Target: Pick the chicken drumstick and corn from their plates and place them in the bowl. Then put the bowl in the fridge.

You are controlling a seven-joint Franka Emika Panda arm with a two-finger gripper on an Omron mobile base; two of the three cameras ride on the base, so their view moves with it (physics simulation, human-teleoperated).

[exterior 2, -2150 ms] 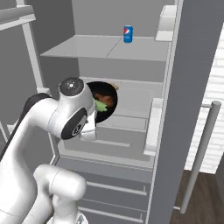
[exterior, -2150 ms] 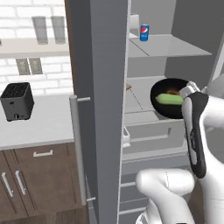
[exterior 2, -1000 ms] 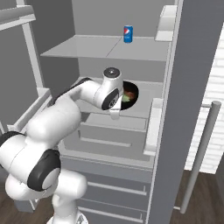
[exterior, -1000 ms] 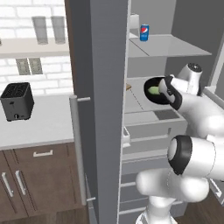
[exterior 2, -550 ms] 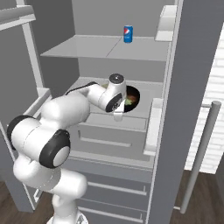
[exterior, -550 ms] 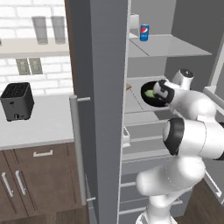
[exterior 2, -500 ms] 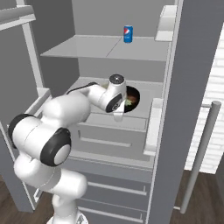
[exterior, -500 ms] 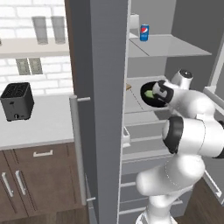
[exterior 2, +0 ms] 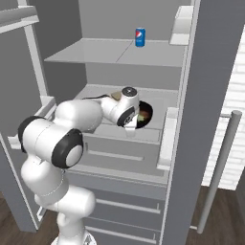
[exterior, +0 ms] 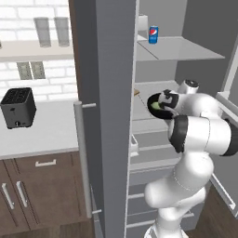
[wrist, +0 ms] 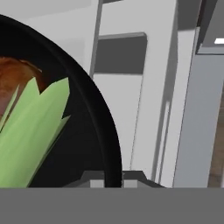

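Note:
The black bowl (exterior: 155,104) is inside the open grey fridge (exterior: 108,83), low over its middle shelf (exterior 2: 159,98). My gripper (exterior: 164,102) is shut on the bowl's near rim, and the rim (wrist: 106,131) runs down between my fingertips in the hand view. In the bowl lie the light green corn (wrist: 30,135) and, beyond it, the reddish-brown chicken drumstick (wrist: 13,83). From the right base view the bowl (exterior 2: 145,115) shows just past my wrist, with the gripper (exterior 2: 134,122) at its edge. The plates are out of view.
A blue soda can (exterior 2: 139,37) stands on the upper shelf, with a white door bin near it. A brown item (exterior 2: 115,96) lies at the back left of the middle shelf. Door bins (exterior 2: 167,134) flank the opening. A toaster (exterior: 17,108) sits on the counter (exterior: 44,135).
The arm has stretched into the fridge and carried the bowl from the front of the opening in over the middle shelf. In the last half second it has lowered the bowl a little.

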